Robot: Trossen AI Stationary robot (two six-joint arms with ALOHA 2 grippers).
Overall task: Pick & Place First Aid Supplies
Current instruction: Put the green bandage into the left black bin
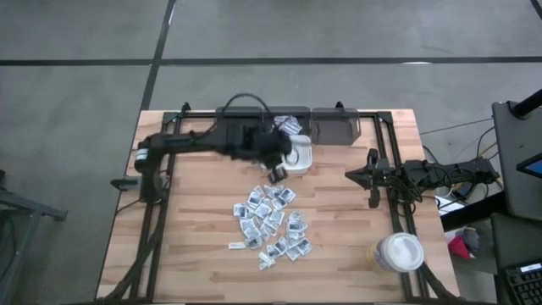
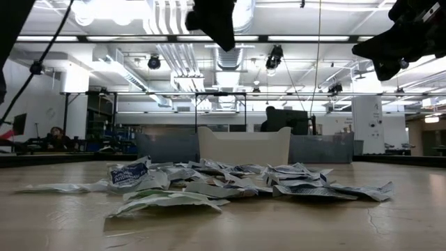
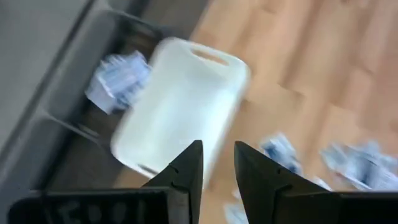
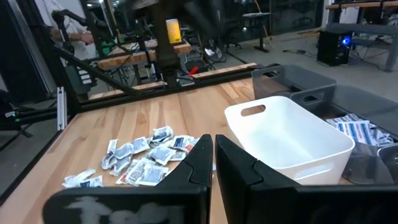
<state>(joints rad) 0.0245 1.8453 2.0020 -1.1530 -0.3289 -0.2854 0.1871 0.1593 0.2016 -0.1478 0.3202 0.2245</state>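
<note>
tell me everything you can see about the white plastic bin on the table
The white plastic bin is a small open-topped rectangular tub with rounded corners, smooth walls and an oblong handle slot in an end wall. It looks empty. It stands upright on the light wooden table, at the far edge, right beside a grey bin that holds a few white and blue sachets. The sachet pile lies apart from it. The left gripper hovers nearby, not touching it.

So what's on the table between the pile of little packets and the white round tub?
Nothing. In the high view only bare wooden table lies between the sachet pile and the white tub.
</note>
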